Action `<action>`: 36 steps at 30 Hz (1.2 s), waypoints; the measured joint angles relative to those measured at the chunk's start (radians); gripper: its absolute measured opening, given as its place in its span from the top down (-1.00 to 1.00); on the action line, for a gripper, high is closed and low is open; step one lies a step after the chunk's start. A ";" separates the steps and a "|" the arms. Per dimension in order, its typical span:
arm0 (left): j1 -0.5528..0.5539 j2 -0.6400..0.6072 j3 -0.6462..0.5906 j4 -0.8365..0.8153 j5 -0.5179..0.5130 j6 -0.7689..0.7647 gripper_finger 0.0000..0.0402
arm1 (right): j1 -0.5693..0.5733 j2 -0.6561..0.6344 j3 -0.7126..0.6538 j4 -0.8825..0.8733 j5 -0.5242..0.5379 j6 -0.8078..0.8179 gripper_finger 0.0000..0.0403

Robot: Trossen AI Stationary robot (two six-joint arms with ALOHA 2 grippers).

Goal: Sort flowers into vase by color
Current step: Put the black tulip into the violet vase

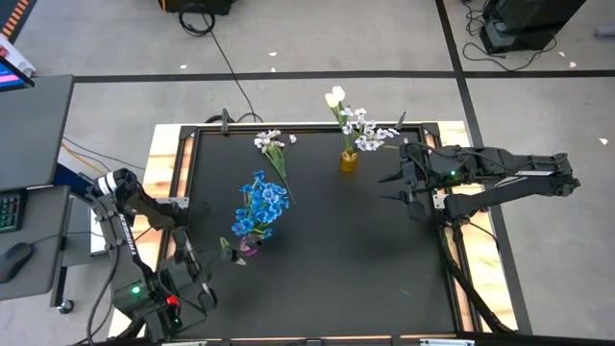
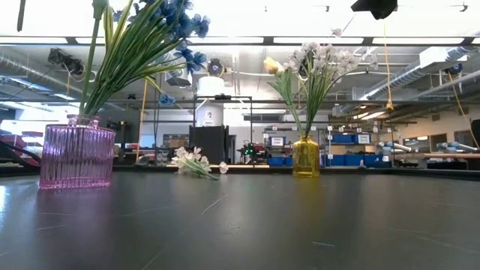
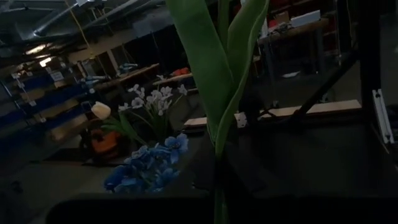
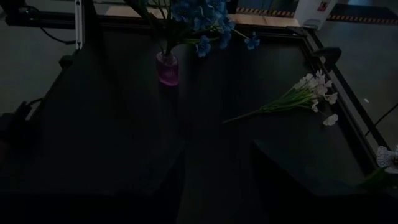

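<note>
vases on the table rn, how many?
2. Pink vase with blue flowers near the table's left-front; yellow vase with white flowers by the far edge. None looks hidden.

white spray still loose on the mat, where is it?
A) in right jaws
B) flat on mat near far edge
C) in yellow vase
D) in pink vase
B: the white spray lies flat on the black mat near its far edge, apart from both vases.
</note>
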 joint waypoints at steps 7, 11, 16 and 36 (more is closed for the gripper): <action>0.020 -0.034 0.000 0.000 0.000 -0.048 0.90 | 0.000 0.000 0.000 0.008 0.000 0.000 0.06; 0.029 -0.108 0.000 0.000 0.000 -0.039 0.90 | 0.000 0.000 0.000 0.015 0.000 0.000 0.06; -0.009 -0.209 0.000 0.000 -0.005 0.083 0.90 | 0.000 0.000 0.000 0.019 0.000 0.000 0.06; -0.203 -0.615 -0.002 0.000 -0.005 0.540 0.90 | 0.000 0.000 0.000 0.051 0.000 0.024 0.06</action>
